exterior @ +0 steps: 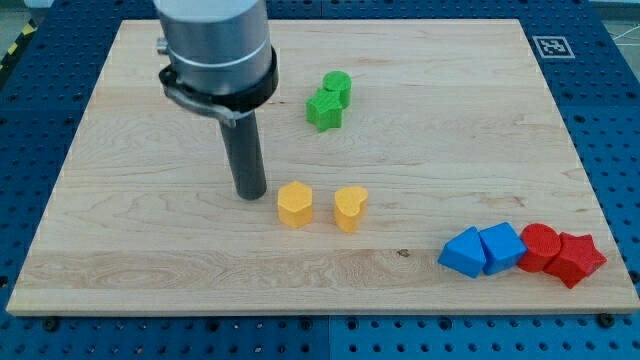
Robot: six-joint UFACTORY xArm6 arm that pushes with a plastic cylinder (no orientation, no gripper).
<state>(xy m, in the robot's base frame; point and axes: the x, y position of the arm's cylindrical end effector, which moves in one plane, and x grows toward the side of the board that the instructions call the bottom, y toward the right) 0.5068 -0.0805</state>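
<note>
My tip (250, 194) rests on the wooden board (120, 250) left of centre. The nearest block is a yellow hexagon (295, 205), just to the tip's right with a small gap between them. A yellow heart (350, 208) stands further right. Toward the view's top, a green star (324, 110) touches a green cylinder (338, 88). At the view's bottom right, a row of touching blocks runs from a blue triangular block (463, 253) through a blue cube-like block (502, 247) and a red cylinder (541, 246) to a red star (575, 259).
The arm's grey cylindrical body (215, 45) hangs over the board's upper left. A black-and-white marker tag (550, 45) sits at the board's top right corner. Blue perforated table (610, 120) surrounds the board.
</note>
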